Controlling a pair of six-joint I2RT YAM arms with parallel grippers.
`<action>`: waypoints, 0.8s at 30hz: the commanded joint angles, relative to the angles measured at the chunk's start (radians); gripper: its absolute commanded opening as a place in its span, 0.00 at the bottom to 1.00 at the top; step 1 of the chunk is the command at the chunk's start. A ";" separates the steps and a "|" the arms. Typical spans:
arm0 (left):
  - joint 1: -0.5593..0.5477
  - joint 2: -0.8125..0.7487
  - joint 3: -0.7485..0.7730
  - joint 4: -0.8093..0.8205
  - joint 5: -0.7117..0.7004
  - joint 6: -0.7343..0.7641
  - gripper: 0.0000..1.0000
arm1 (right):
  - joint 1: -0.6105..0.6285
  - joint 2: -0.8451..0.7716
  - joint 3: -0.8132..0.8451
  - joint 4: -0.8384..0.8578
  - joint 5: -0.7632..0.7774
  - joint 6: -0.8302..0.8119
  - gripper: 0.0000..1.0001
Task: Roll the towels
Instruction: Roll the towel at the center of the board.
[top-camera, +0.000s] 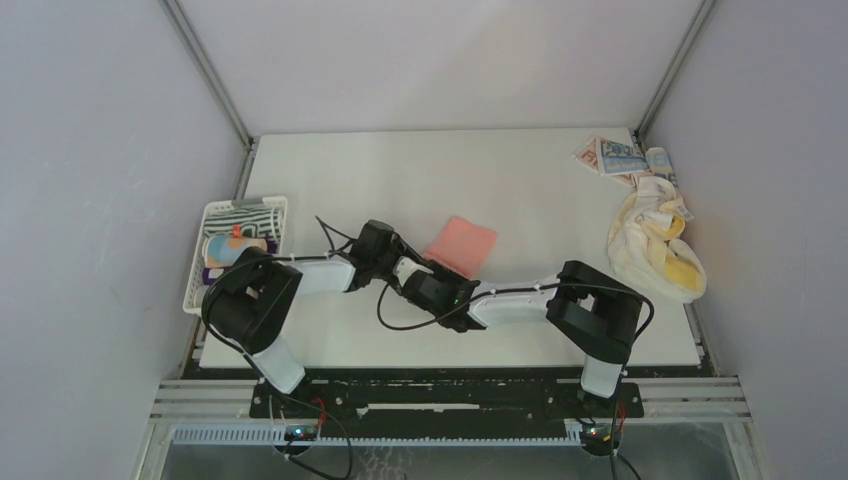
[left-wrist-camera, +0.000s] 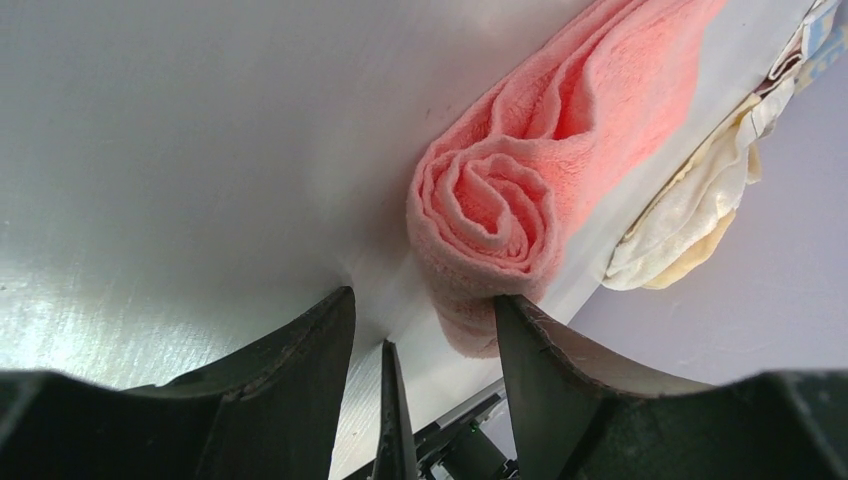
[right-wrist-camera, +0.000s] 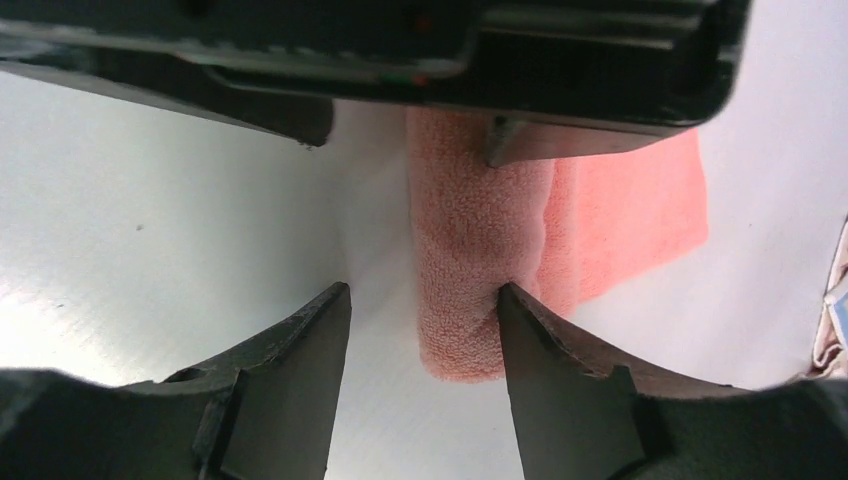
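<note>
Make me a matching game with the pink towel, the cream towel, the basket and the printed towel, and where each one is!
Things:
1. pink towel
2. cream towel
3. basket
4. printed towel

Places:
A. far right corner
B. left edge
C. middle, partly rolled
D. right edge, in a heap

Pairs: 1-C, 2-D, 3-B, 4-A

You have a white slotted plastic basket (top-camera: 196, 266) at the left edge of the white table (top-camera: 400, 170), close to the grey side wall (top-camera: 90, 200). A metal post (top-camera: 205, 70) rises from the far left corner. Along the near edge you see an aluminium rail (top-camera: 690, 395), with a slotted white cable duct (top-camera: 420, 436) just below it.
</note>
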 joint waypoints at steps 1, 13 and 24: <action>0.017 0.046 -0.041 -0.173 -0.057 0.055 0.61 | -0.035 0.030 0.029 -0.069 -0.059 0.046 0.56; 0.032 0.080 0.018 -0.222 -0.057 0.100 0.61 | -0.066 -0.080 0.046 -0.078 -0.183 -0.035 0.58; 0.036 0.080 0.038 -0.243 -0.053 0.113 0.61 | -0.072 -0.116 0.006 -0.044 -0.207 -0.103 0.59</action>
